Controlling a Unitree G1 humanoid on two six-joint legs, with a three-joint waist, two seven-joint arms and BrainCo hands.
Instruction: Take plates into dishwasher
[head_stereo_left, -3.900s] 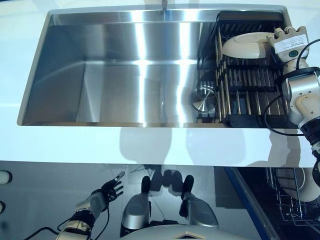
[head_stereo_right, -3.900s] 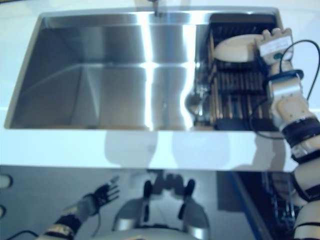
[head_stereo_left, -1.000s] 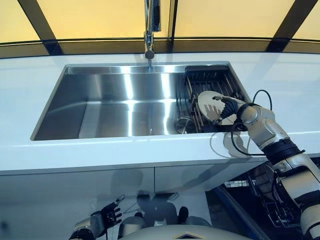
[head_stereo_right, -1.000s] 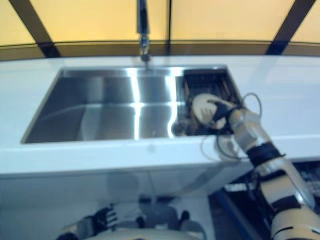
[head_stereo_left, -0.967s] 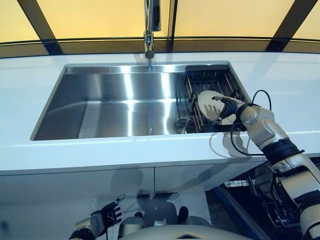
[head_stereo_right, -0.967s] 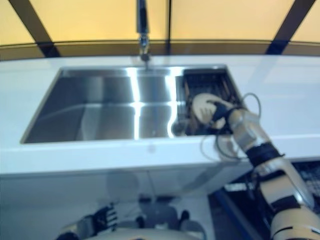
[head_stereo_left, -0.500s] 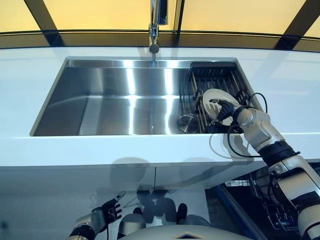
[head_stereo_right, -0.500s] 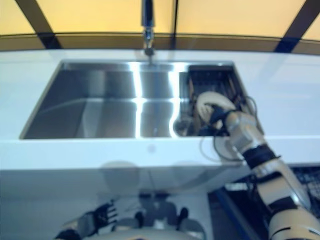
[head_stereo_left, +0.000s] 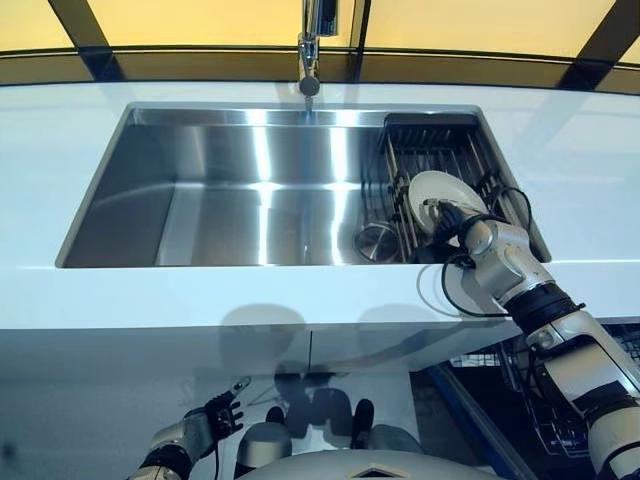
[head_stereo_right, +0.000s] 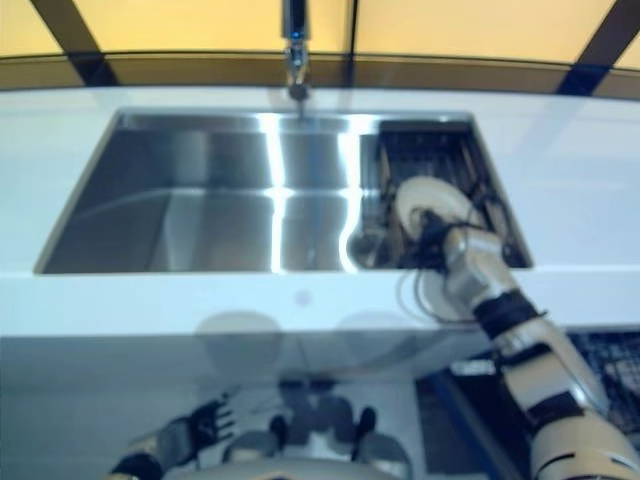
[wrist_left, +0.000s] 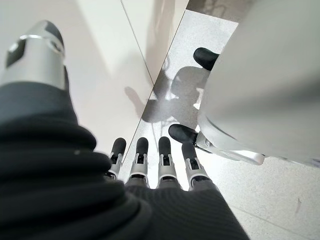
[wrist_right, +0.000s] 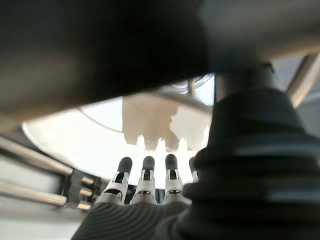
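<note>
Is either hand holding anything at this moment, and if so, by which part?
The right hand is on the white plate in the sink rack, at its near edge; whether it grips cannot be told. The left hand holds nothing.

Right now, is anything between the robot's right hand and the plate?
No. The right hand is already on the plate, which stands on edge in the dish rack in the sink. Nothing visible sits between them.

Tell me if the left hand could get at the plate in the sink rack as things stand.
Probably not. The left hand hangs low below the counter, open, while the plate stands in the rack at the sink's right end, where the right hand is on it.
</note>
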